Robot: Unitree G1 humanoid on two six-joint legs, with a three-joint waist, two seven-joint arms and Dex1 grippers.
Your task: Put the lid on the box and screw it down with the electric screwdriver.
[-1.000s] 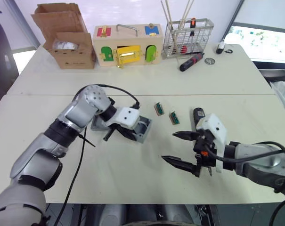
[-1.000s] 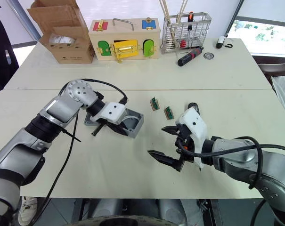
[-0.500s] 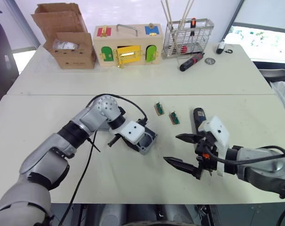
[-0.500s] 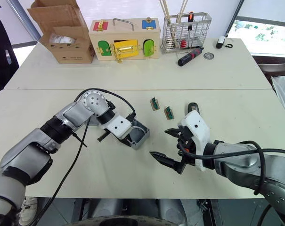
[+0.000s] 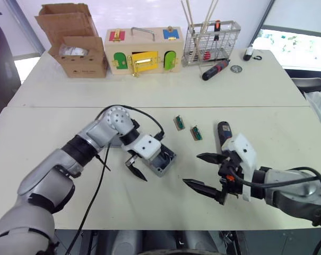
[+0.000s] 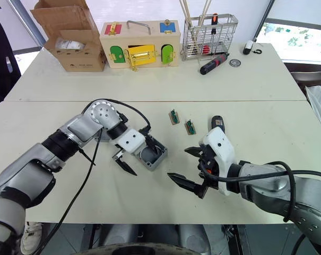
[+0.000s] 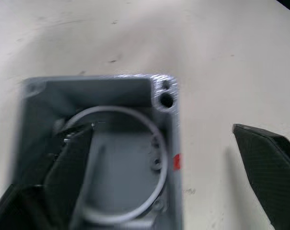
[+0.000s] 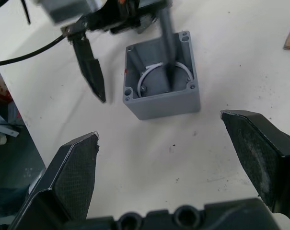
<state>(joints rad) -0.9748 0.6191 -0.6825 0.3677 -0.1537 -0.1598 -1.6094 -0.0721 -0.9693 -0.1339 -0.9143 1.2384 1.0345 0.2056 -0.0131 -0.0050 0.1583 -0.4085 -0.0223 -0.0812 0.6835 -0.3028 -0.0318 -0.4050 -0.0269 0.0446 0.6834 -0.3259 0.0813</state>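
One grey box [image 6: 151, 154] sits on the tabletop [image 6: 149, 85]. The left pincer [image 8: 130, 62] straddles its wall, spread, one finger inside. The right pincer [image 6: 191, 169], spread and empty, hovers beside the box. Two small green parts [image 6: 174, 117] lie just beyond it.

Grey box [image 8: 161, 76], white ring inside; red side mark.

The box [image 6: 152, 154] is a small square grey enclosure, open side up, hollow, with a white curved piece inside and a small red mark on one rim. It sits on the worktop [image 6: 149, 202], turned at an angle. The screwdriver [image 5: 223, 129], black and cylindrical, lies flat on the worktop well apart from the box, partly hidden.
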